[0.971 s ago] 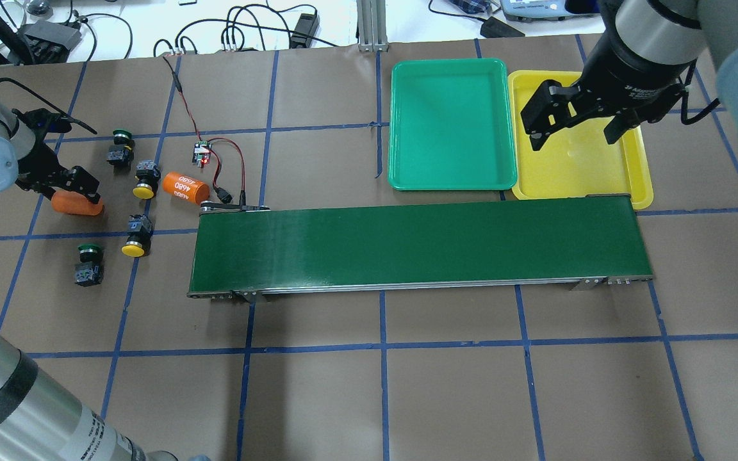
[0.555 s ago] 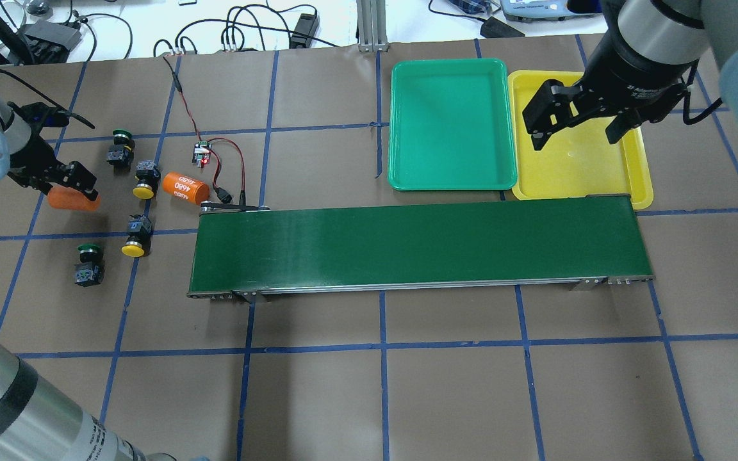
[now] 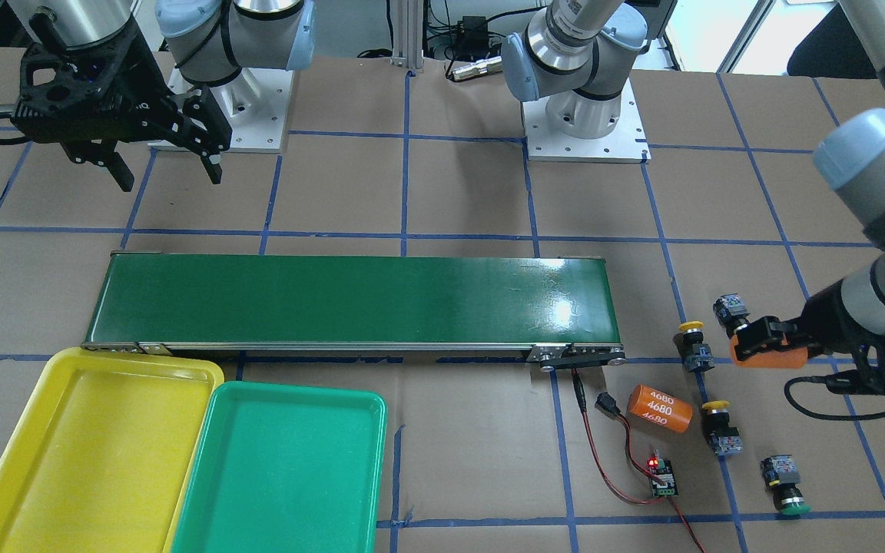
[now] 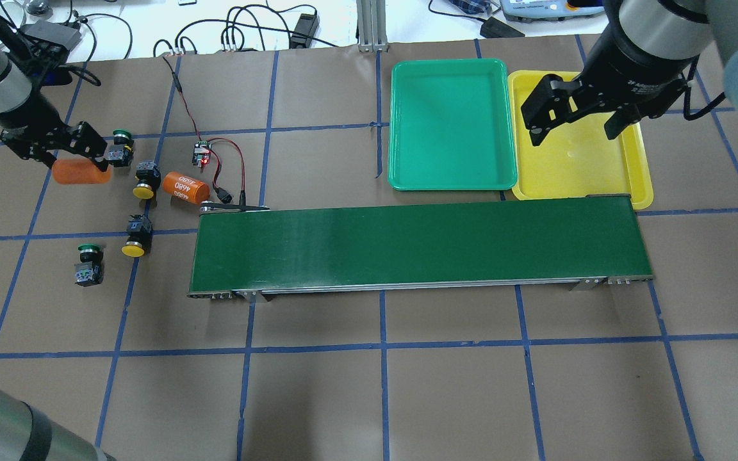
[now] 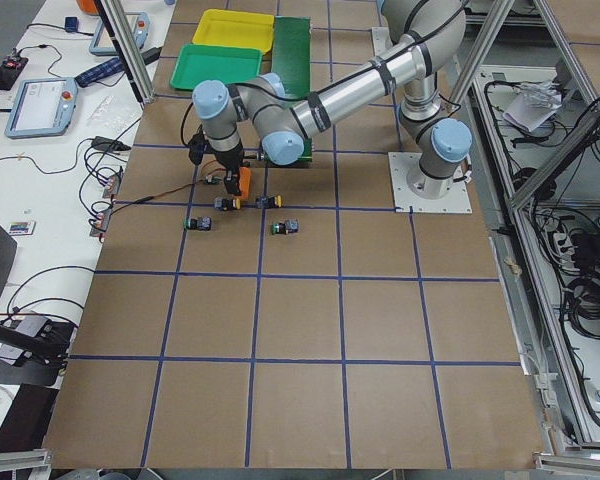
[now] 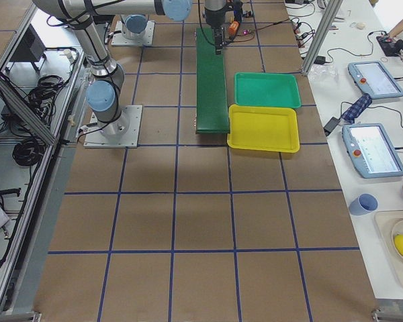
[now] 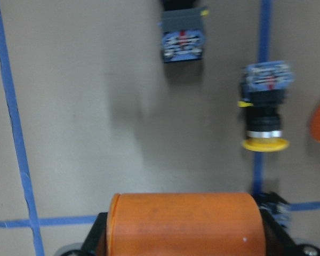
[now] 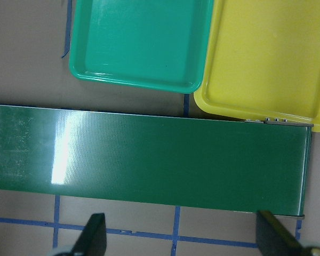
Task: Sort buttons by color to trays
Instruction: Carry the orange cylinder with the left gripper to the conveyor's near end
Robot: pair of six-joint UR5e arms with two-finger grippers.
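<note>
Four buttons lie on the table's left: a green one (image 4: 120, 147), a yellow one (image 4: 143, 180), another yellow (image 4: 134, 239) and another green (image 4: 88, 265). My left gripper (image 4: 77, 165) is moving just left of the top green button, shut end to end on an unmarked orange cylinder (image 4: 81, 175) (image 7: 186, 224) (image 3: 771, 355). The left wrist view shows a yellow button (image 7: 263, 114) and a second button's body (image 7: 182, 40) below the cylinder. The green tray (image 4: 451, 125) and yellow tray (image 4: 583, 163) sit far right, holding nothing. My right gripper (image 4: 574, 134) hangs open over the yellow tray.
A second orange cylinder marked 4680 (image 4: 186, 187) lies right of the buttons. A small circuit board (image 4: 200, 153) with red wires sits beside it. A long dark-green conveyor belt (image 4: 417, 246) crosses the middle, its right end at the yellow tray's near edge.
My left gripper has carried the orange cylinder toward the table's far side, still moving beside the top green button. The right gripper has hardly moved.
</note>
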